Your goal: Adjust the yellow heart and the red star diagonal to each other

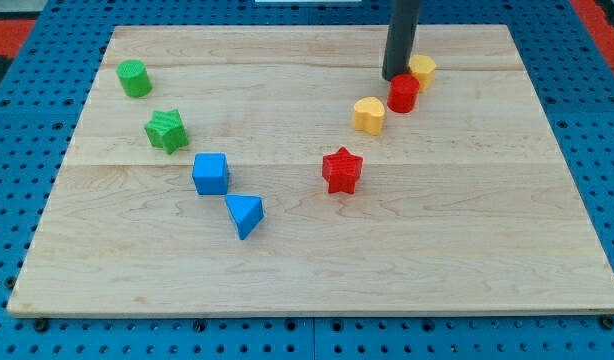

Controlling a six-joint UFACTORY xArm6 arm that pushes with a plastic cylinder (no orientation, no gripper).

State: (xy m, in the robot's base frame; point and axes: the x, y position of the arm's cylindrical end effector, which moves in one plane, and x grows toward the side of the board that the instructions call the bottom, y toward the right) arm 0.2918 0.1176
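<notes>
The yellow heart (368, 115) lies right of the board's middle, toward the view's top. The red star (341, 170) lies below and a little left of it, with a small gap between them. My tip (394, 76) stands at the view's top right, just above and left of a red cylinder (404, 93), close to touching it. The tip is up and to the right of the yellow heart and well above the red star.
A yellow block (422, 70) sits behind the red cylinder, touching it. A green cylinder (134, 77) and green star (167, 131) lie at the view's left. A blue cube (211, 173) and blue triangular block (245, 215) lie left of the middle. The wooden board (307, 280) rests on a blue pegboard.
</notes>
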